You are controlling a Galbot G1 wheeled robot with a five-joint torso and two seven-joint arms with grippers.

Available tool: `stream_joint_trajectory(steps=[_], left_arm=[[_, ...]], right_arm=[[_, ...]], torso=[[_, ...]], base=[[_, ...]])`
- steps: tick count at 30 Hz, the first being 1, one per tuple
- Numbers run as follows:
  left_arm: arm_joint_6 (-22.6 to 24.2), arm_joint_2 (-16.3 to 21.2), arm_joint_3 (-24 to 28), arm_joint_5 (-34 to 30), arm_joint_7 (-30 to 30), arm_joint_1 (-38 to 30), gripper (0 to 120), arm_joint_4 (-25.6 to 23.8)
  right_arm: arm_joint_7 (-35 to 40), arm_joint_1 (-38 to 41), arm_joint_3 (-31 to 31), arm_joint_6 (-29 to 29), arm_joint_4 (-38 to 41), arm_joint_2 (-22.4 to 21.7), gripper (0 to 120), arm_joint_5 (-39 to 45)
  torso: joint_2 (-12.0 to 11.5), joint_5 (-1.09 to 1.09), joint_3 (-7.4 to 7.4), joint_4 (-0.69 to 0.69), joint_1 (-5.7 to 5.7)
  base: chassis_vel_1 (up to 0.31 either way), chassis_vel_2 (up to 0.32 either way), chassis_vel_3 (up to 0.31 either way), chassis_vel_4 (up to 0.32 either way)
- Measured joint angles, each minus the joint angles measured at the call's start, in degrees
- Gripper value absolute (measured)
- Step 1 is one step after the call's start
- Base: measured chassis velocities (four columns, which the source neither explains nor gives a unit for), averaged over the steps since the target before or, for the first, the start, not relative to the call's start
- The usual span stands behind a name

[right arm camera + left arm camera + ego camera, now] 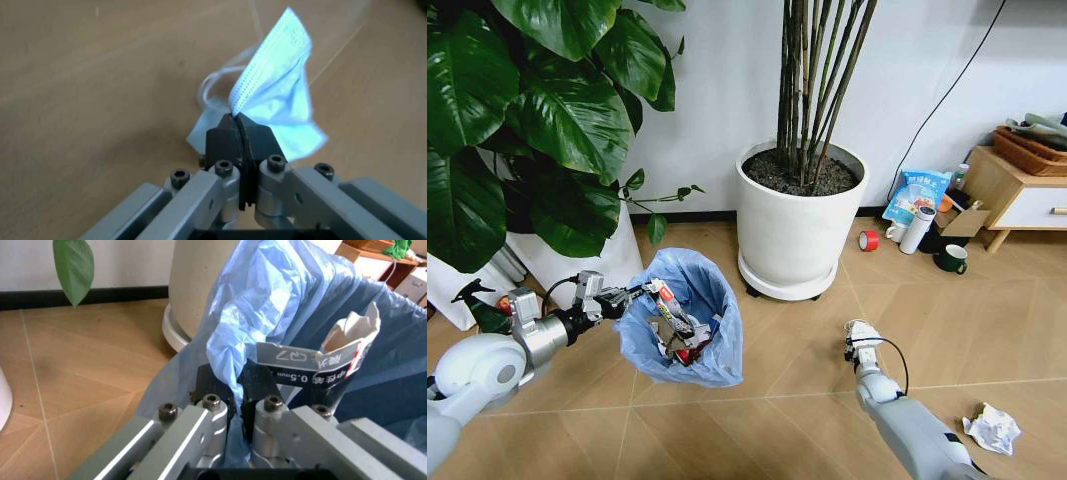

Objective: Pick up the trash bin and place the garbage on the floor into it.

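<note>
Above the floor, left end effector clamping trash bin rim, right end effector pinching face mask

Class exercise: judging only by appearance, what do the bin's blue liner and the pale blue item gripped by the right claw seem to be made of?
The crinkly light-blue bin liner looks like thin plastic film: glossy, translucent, sharply creased, pinched by the left claw. The pale blue pleated face mask in the shut right claw looks like soft, matte non-woven fabric, with a stitched edge and thin white loops; the exact fibre cannot be told.
</note>
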Motion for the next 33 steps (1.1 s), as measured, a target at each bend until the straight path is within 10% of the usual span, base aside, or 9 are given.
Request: stream_joint_trajectory(steps=[16, 33], left_arm=[[-0.1, 0.1, 2.7, 0.2, 0.5, -2.4, 0, 1.6], [-0.4, -2.6, 15.7, 1.3, -0.4, -12.3, 0, 5.9]], right_arm=[[-1.9, -10.3, 1.0, 1.5, 31.8, -14.2, 0, 4.3], [-23.4, -13.8, 6.0, 15.1, 59.6, -25.8, 0, 14.0]], torso=[[0.0, 0.01, 0.00, 0.02, 0.00], [0.0, 0.01, 0.01, 0.01, 0.00]], base=[[0.000, 0.000, 0.000, 0.000], [0.000, 0.000, 0.000, 0.000]])
